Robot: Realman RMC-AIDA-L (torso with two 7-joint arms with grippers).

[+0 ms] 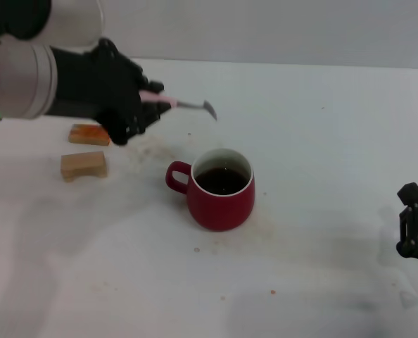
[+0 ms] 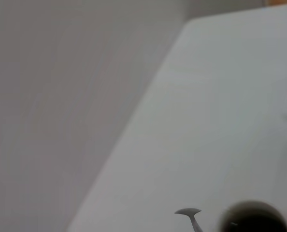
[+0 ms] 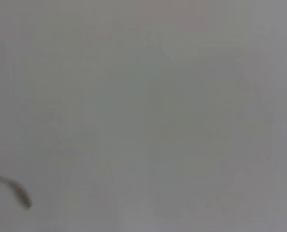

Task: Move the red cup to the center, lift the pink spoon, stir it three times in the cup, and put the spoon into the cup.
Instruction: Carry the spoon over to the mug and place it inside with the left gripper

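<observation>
Left gripper (image 1: 147, 105) hangs in the air up and to the left of the red cup (image 1: 219, 189), its black fingers clamped on the pale pink handle of the pink spoon (image 1: 183, 104). From that grip the spoon sticks out sideways toward the cup's side, roughly level, with its grey metal bowl at the free end, above the table (image 1: 321, 141) and behind the cup's rim, not over the opening and not touching the cup

The red cup stands upright on the white table, loop handle turned toward the left gripper's side, white inner wall visible and dark liquid inside. Faint brownish specks mark the table around the cup's base

Beyond the cup's handle side, 2 blocks lie on the table: an orange block (image 1: 89, 134) partly under the left gripper, and a tan block (image 1: 83, 165) just in front of it, nearer the robot. Both are well apart from the cup

From the left wrist view the spoon's metal bowl (image 2: 188, 212) shows over the pale table, with the dark round opening of the cup (image 2: 252, 217) close beside it

Right gripper (image 1: 414, 229) sits low, far to the cup's other side, well apart from it; whether its fingers are apart or together I cannot tell
</observation>
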